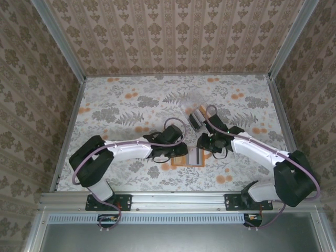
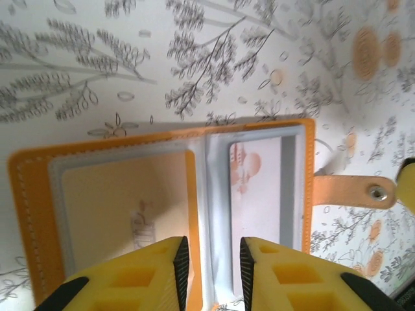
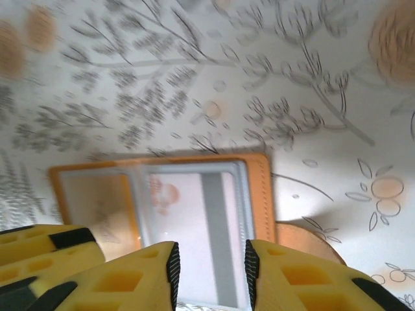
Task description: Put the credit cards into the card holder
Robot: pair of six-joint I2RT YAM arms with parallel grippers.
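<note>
The orange card holder lies open and flat on the flowered table, between the two arms. Its right clear pocket holds a white credit card with a grey stripe, and the same card lies under my right gripper. The left pocket holds a tan card. My left gripper hovers open over the holder's middle fold, with nothing between its pads. My right gripper stands open just above the pocketed card, gripping nothing. From above, the left gripper and right gripper meet over the holder.
A clear plastic box with more cards standing in it sits just behind the right gripper. The holder's tan strap with a snap sticks out to the right. The left gripper's yellow finger is close beside the right one. Patterned walls enclose the table.
</note>
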